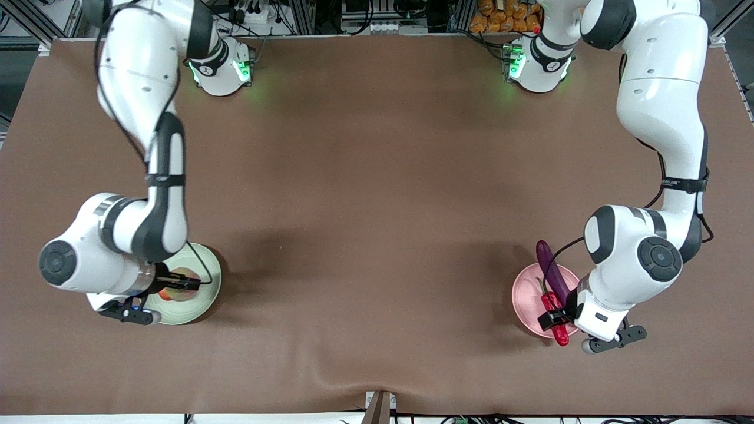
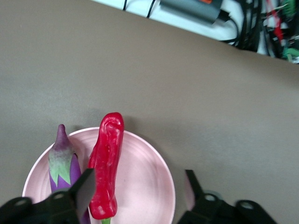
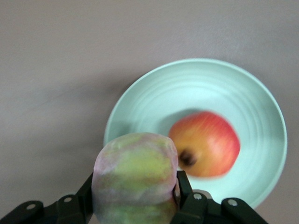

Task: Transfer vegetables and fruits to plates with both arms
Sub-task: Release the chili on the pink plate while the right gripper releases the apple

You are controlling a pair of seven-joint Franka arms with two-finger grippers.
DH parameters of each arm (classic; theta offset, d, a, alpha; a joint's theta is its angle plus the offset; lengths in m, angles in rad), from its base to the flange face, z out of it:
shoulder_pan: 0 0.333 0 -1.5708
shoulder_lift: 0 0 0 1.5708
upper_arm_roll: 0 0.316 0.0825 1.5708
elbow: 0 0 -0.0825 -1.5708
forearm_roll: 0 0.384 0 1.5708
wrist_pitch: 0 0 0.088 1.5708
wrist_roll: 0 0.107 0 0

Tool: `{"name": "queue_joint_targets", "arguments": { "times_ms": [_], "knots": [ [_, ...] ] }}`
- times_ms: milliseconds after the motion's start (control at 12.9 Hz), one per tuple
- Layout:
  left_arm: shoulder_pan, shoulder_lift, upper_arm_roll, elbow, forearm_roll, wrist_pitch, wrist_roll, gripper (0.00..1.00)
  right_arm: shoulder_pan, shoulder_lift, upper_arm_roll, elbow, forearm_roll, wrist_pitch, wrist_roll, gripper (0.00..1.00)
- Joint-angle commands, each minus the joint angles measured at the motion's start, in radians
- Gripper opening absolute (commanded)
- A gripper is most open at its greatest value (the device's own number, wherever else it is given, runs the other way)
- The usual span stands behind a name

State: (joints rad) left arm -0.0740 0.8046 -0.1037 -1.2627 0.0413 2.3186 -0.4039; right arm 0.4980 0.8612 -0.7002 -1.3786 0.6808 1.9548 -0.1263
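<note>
My left gripper (image 2: 140,192) hangs open low over the pale pink plate (image 2: 149,163). The red chili pepper (image 2: 106,168) lies on that plate right beside one of its fingers (image 2: 86,186), its tip past the rim. The purple eggplant (image 2: 63,163) rests alongside the chili. In the front view the pink plate (image 1: 526,292), eggplant (image 1: 550,264) and chili (image 1: 558,333) sit at the left arm's end. My right gripper (image 3: 135,196) is shut on the pale yellow-pink fruit (image 3: 135,179), just above the pale green plate (image 3: 154,98). The red apple (image 3: 205,142) lies in that green plate (image 1: 200,306).
A brown cloth (image 1: 377,206) covers the whole table, with a raised wrinkle (image 1: 353,368) close to the front edge. Both arm bases (image 1: 224,70) (image 1: 536,65) stand along the edge farthest from the front camera. Cables and a dark box (image 2: 191,9) lie just off the table's edge.
</note>
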Motion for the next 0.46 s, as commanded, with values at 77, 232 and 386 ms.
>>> {"name": "queue_joint_targets", "arguments": {
  "times_ms": [77, 232, 386],
  "knots": [
    [-0.030, -0.122, 0.012, -0.026, 0.109, -0.089, 0.004, 1.00, -0.116, 0.002, 0.165, 0.007, 0.020, 0.111, -0.032, 0.34],
    [-0.024, -0.189, 0.007, -0.030, 0.202, -0.224, 0.005, 1.00, -0.118, 0.006, 0.165, -0.003, 0.014, 0.113, -0.044, 1.00],
    [-0.021, -0.257, 0.007, -0.029, 0.219, -0.335, 0.016, 1.00, -0.122, 0.001, 0.163, -0.008, 0.008, 0.105, -0.070, 1.00]
  ]
}}
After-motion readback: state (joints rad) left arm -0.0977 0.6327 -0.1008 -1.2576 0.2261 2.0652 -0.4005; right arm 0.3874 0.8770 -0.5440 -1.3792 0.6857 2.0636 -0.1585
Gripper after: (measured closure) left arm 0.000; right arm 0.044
